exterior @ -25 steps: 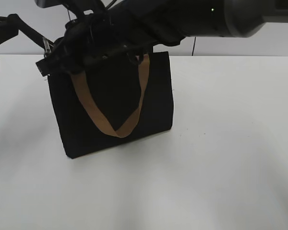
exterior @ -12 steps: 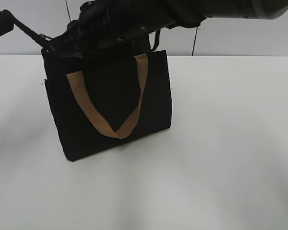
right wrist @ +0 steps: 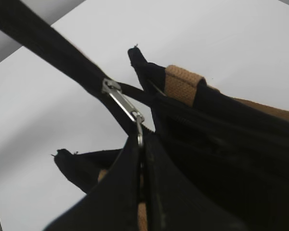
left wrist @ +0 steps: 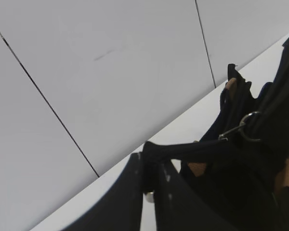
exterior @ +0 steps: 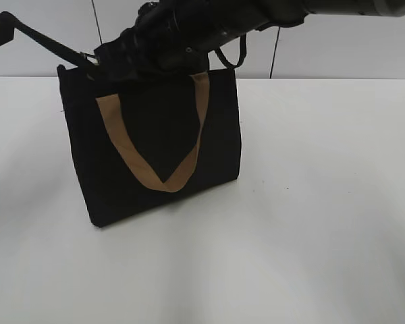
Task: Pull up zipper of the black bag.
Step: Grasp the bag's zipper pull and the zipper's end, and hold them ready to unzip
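Note:
The black bag (exterior: 155, 135) stands upright on the white table, a tan strap (exterior: 121, 148) hanging down its front. My right gripper (exterior: 104, 57) reaches across to the bag's top left corner. In the right wrist view it (right wrist: 142, 144) is shut on the ring (right wrist: 140, 134) of the zipper, whose silver slider (right wrist: 111, 89) sits on the black zip track. My left gripper (left wrist: 151, 161) is shut on the track's black tail end (left wrist: 192, 148) (exterior: 47, 42) and holds it taut up and to the left of the bag. The bag also shows in the right wrist view (right wrist: 231, 144).
The white table (exterior: 310, 202) spreads in front and to the right of the bag. A pale panelled wall (exterior: 337, 47) stands behind. My right arm (exterior: 256, 17) spans the top of the exterior view above the bag.
My right gripper has moved up and to the right with the zipper ring. The zip tail in my left gripper has drawn taut. The bag's top left corner has lifted and straightened.

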Tool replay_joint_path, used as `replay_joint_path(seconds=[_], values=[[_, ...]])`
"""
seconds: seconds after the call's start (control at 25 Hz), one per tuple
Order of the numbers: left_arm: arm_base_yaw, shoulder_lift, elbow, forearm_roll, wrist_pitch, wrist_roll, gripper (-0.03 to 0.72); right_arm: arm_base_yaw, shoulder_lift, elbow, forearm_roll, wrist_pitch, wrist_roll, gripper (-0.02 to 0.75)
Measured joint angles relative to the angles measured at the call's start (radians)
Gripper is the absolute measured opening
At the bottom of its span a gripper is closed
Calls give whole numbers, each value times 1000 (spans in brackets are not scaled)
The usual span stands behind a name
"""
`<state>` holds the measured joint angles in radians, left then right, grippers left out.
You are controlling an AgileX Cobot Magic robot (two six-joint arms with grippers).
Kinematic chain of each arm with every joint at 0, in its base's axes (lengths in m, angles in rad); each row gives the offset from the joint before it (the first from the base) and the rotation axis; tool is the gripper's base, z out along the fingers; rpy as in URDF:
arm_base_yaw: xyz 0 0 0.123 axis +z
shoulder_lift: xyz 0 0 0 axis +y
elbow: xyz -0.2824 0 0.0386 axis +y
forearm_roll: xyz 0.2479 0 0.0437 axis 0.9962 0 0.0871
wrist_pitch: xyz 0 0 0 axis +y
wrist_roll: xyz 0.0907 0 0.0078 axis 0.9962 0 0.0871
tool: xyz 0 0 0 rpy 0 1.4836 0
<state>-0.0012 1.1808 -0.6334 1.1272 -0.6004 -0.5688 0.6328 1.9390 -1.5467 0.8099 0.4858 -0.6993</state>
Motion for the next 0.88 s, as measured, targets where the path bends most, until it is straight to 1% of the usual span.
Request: replay_joint_path(seconds=[0.16, 0.36, 0.48, 0.72, 0.88], values=[[0, -1, 0, -15, 1, 0, 22, 0, 0, 0, -99, 2, 105, -15], [0, -1, 0, -22, 1, 0, 21, 0, -1, -1, -268, 2, 275, -15], [-1, -1, 1, -23, 1, 0, 21, 0, -3, -1, -342, 3, 346, -15], [-2, -1, 1, -33, 31, 0, 21, -2, -8, -1, -448, 30, 425, -15], [-2, -1, 1, -36, 35, 0, 21, -3, -25, -1, -470, 38, 438, -15]])
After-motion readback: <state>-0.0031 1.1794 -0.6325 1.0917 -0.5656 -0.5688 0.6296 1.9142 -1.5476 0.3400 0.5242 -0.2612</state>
